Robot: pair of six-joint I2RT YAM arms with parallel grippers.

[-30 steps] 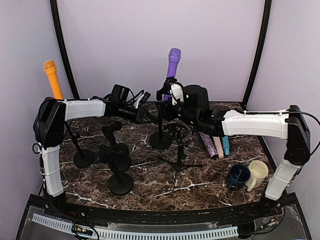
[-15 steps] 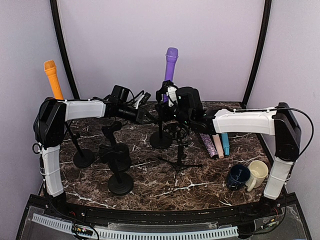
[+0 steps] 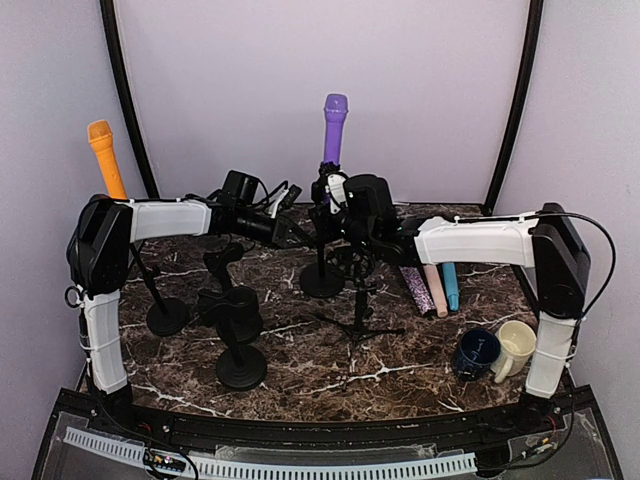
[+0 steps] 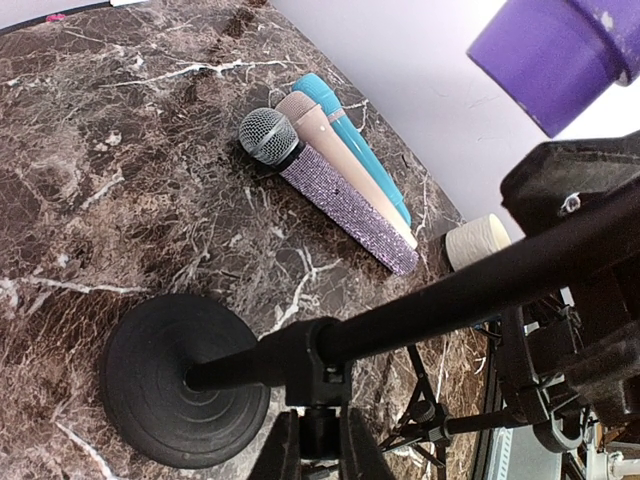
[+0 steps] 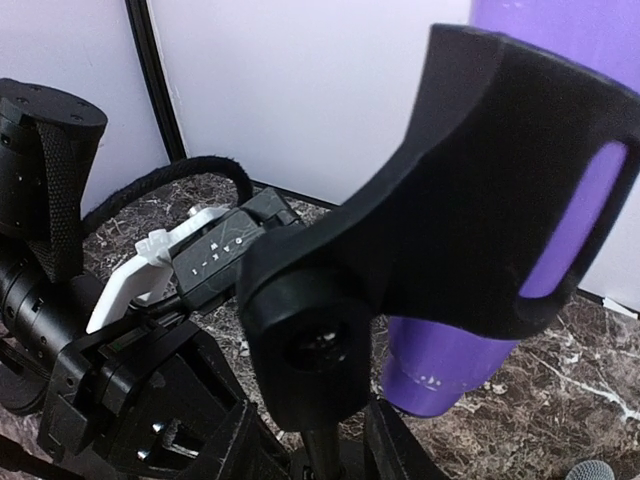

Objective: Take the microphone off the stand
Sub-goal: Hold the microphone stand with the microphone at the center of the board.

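The purple microphone [image 3: 333,135] stands upright in the black clip [image 5: 450,200] of the centre-back stand [image 3: 321,281]. Its lower end [image 5: 440,370] pokes out below the clip, and it fills the upper right corner of the left wrist view [image 4: 555,55]. My left gripper [image 3: 295,235] is shut on the stand's pole collar [image 4: 315,440] low down, seen between its fingers [image 4: 275,455]. My right gripper [image 5: 320,450] straddles the thin pole just under the clip, and a gap shows on each side of the pole. In the top view it sits at the clip [image 3: 335,195].
An orange microphone [image 3: 104,158] stands in a stand at back left. Two empty black stands [image 3: 240,330] and a small tripod stand [image 3: 358,300] occupy the middle. Three microphones lie side by side [image 3: 430,288] on the right, near a dark mug [image 3: 476,352] and a cream mug [image 3: 515,345].
My right arm has swung left, and the purple microphone with its clip has shifted left and more upright. The right jaws have narrowed around the pole. The left arm has held still.
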